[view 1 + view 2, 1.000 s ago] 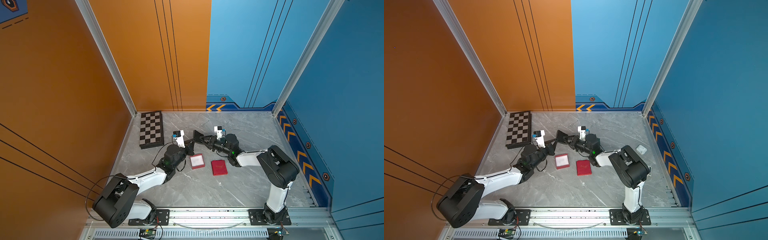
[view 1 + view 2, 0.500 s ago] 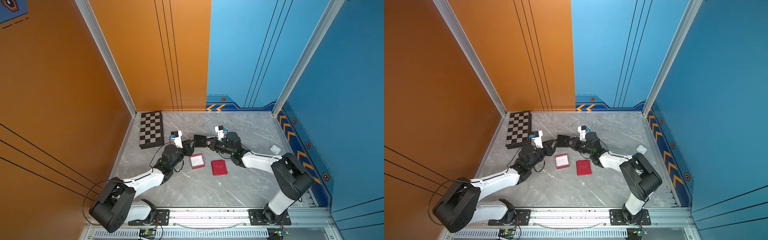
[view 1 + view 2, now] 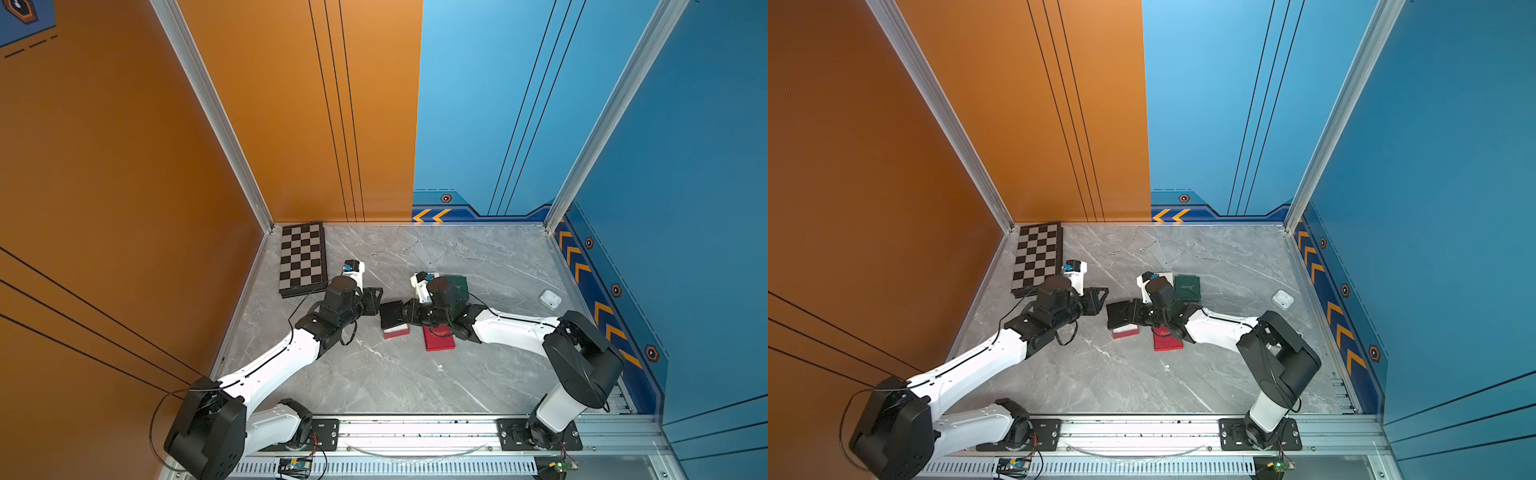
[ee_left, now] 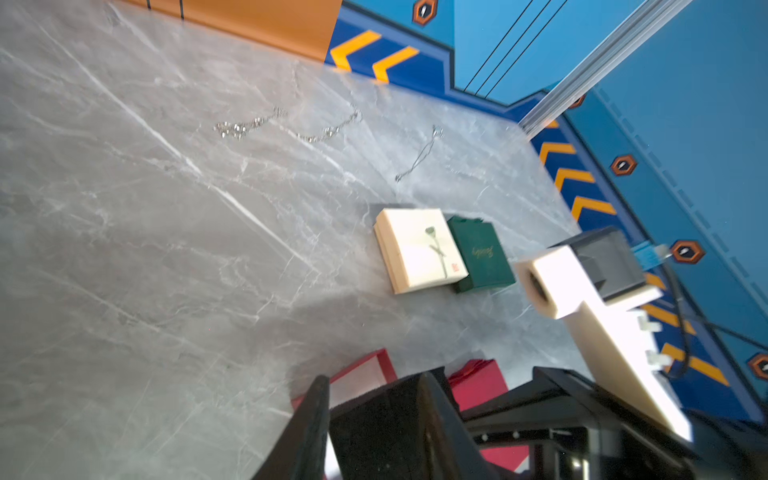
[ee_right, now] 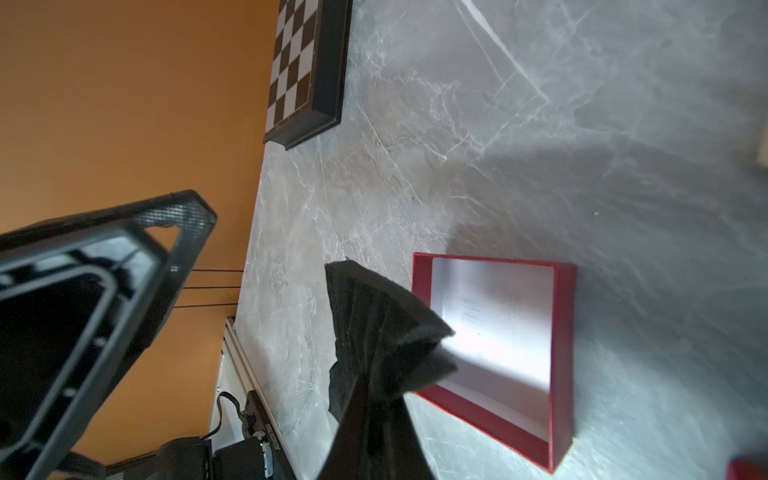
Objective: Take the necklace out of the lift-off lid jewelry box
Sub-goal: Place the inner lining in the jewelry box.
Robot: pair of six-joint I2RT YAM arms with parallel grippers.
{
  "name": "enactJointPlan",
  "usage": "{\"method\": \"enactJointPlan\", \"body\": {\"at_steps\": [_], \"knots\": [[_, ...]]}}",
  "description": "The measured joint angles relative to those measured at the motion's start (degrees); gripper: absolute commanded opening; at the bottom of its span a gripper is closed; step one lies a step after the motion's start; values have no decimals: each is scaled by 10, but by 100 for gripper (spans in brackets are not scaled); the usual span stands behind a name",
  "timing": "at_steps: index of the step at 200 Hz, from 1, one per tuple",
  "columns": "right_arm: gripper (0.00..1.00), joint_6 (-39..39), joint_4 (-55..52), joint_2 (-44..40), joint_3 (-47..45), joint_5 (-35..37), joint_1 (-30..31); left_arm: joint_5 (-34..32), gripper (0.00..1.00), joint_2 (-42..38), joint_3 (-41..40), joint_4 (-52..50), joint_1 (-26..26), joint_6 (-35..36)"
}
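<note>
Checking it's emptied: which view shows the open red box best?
Right wrist: the box shows most of its white inside. In both top views a black pad hides most of it; left wrist, one corner.

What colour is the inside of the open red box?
White. The open box shows best in the right wrist view.

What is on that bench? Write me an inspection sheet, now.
Surface: grey marble-pattern table.
Job's things: red box base open, white inside, no necklace seen in it; red lid beside it; black pad held just above it; three chains lie far back.
Clutter: chessboard, cream box, green box, earbud case.
Grippers: right gripper shut on black pad; left gripper open, close by.
Cables: black cable loops off left arm.
Surroundings: orange wall, blue wall, front rail.
</note>
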Motion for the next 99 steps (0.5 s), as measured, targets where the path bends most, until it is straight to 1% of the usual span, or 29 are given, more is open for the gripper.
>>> {"method": "enactJointPlan", "body": {"at_steps": [31, 47, 99], "knots": [[9, -19, -22, 21, 18, 8, -1, 12, 33, 42, 4, -49, -11, 8], [9, -30, -31, 30, 24, 10, -1, 16, 33, 59, 5, -66, -17, 10], [9, -54, -53, 46, 35, 10, -1, 21, 33, 74, 12, -83, -35, 14]]}}
